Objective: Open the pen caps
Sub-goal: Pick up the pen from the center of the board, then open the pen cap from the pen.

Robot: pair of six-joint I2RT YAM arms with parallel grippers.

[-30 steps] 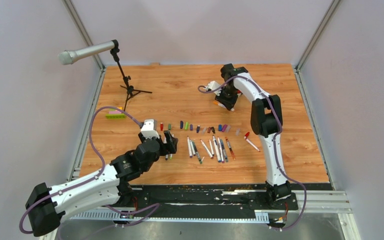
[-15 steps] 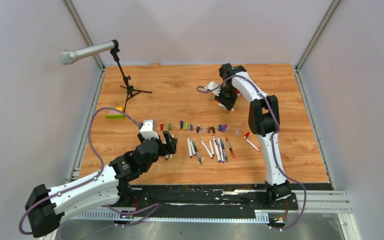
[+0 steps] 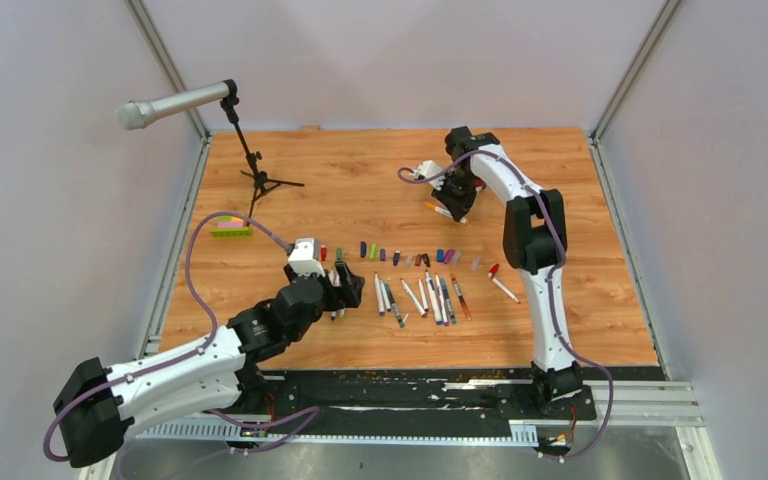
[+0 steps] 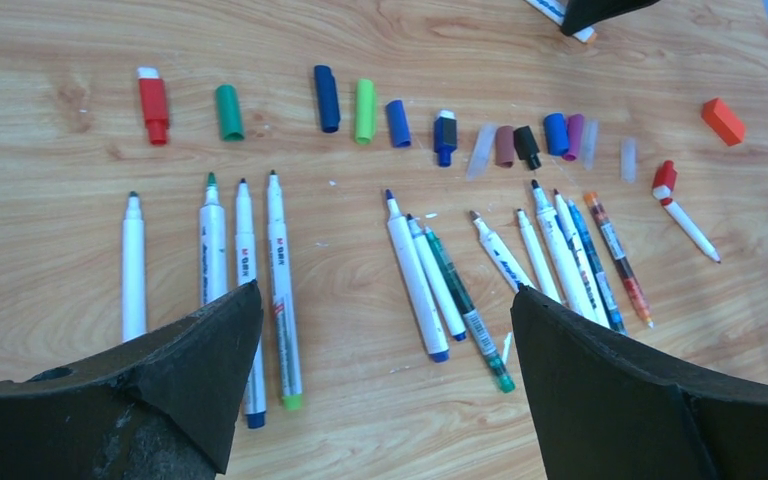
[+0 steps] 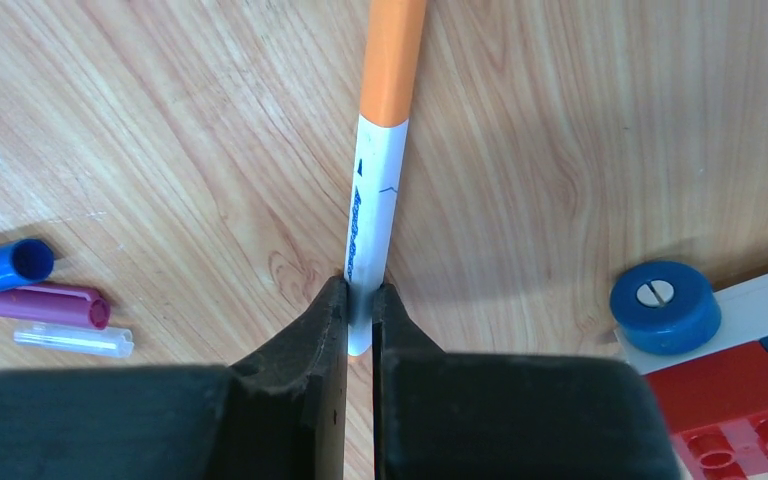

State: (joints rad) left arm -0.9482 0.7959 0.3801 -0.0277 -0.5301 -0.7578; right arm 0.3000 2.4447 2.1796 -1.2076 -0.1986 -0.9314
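Wood-grain boards made up the worktop (image 3: 360, 170), closed in by pale walls. Far out on it lay a slim white-barrelled marker pen with a long orange cap (image 5: 380, 190), its cap on. The right end effector (image 5: 360, 300) was clenched on the bare end of the barrel, both black fingers pressed against the white plastic. Near that grip sat a blue wheel (image 5: 663, 305) against a red toy brick (image 5: 730, 400).

Closer to the arms, a row of small coloured plastic pen caps (image 4: 365, 110) in red, green, blue, purple, black and clear ran across the boards. A row of uncapped white marker pens (image 4: 415, 275) lay just below it, tips toward the caps. One short pen with a red cap (image 4: 682, 205) lay apart at the right end of the rows, near a small orange block (image 4: 723, 120).

The left end effector (image 4: 385, 292) hovered over the near ends of the pens, released, its jaws spread wide and grasping nothing.
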